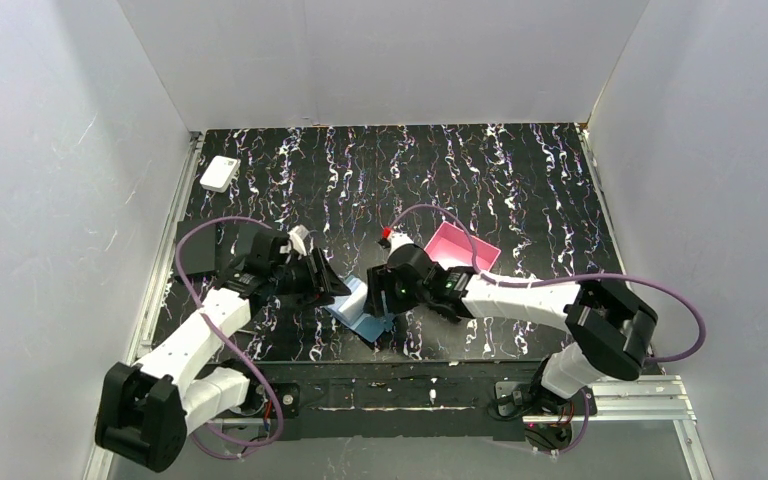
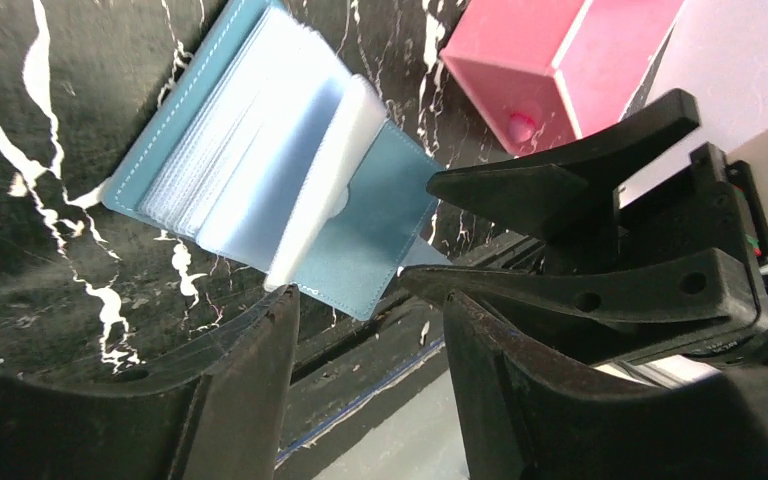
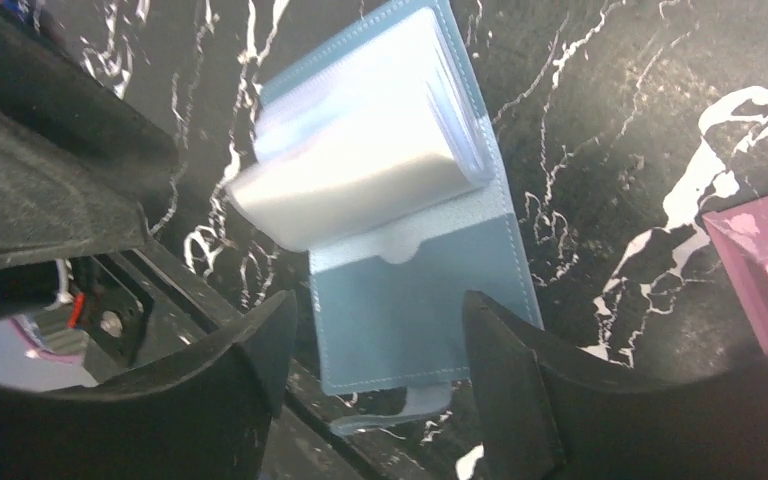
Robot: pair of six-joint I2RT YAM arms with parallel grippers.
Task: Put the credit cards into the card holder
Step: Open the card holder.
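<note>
Right gripper point(image 3: 375, 320), jaws apart — card holder point(image 3: 360, 180) beneath.

I work in a robotics lab cell, not a home or a shop. Plain white panels point(image 1: 390, 60) box me in at the back and on both sides (bare board, joined at the corners). The table point(image 1: 520, 180) is a black sheet streaked with white, edged with raw aluminium rails point(image 1: 620, 392). My two arms point(image 1: 520, 295) are bolted to a black base plate point(image 1: 400, 385) at the near edge, with purple cables point(image 1: 425, 207) looping loose over the work surface.
</note>
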